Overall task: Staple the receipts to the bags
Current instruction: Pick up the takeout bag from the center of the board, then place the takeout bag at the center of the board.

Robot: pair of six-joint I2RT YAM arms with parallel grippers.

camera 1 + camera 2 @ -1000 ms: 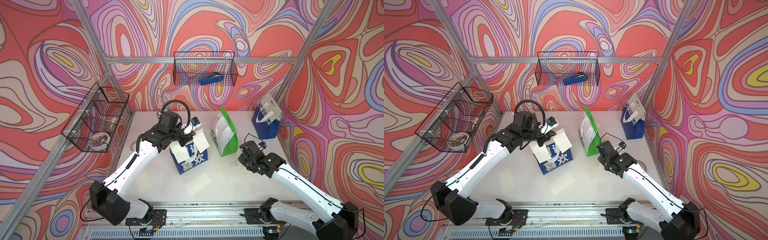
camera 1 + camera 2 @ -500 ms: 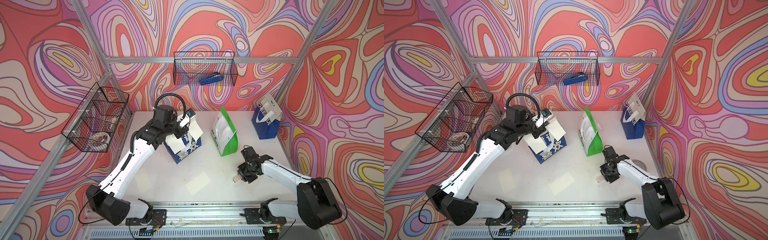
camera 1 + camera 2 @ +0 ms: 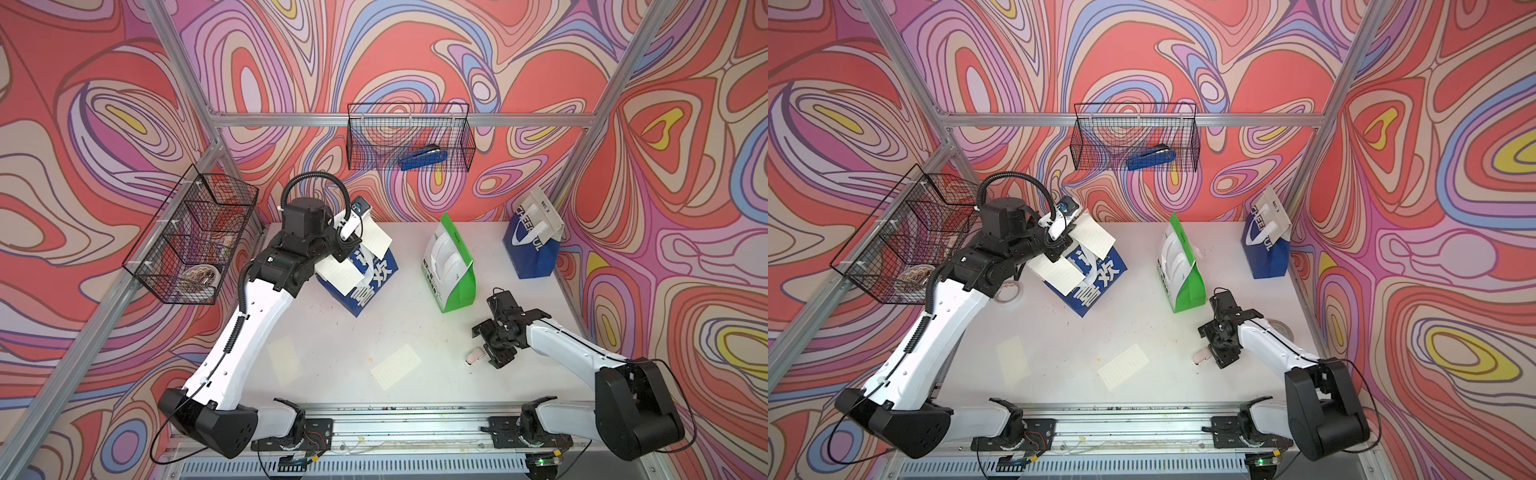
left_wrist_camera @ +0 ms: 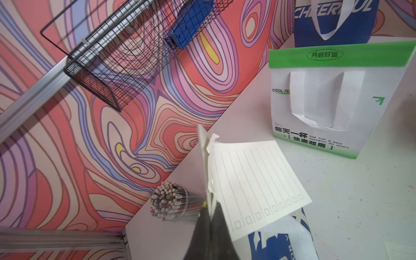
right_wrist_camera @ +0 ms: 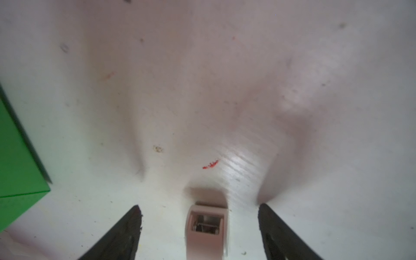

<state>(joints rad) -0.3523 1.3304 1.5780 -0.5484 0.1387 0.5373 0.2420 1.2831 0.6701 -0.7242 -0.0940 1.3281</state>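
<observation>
My left gripper (image 4: 210,207) is shut on the top edge of the blue-white bag (image 3: 370,282) with Chinese characters, together with a lined receipt (image 4: 254,184). That bag tilts at the back left, and a second receipt (image 3: 338,272) lies against its face. The green-white bag (image 3: 451,266) and the "CHEERFUL" bag (image 3: 534,249) stand further right. Two loose receipts (image 3: 395,366) (image 3: 284,365) lie flat near the front. My right gripper (image 5: 200,211) is open, low over the table, with a small pink stapler (image 5: 207,227) lying between its fingers, touching neither.
A wire basket (image 3: 409,141) on the back wall holds a blue stapler (image 3: 423,160). Another wire basket (image 3: 191,237) hangs on the left wall. A cup of sticks (image 4: 171,202) stands in the back left corner. Tape rolls (image 3: 1009,291) (image 3: 1281,328) lie by both arms.
My right gripper came down to the table and opened, letting go of the pink stapler. My left arm pulled the blue-white bag back and to the left.
</observation>
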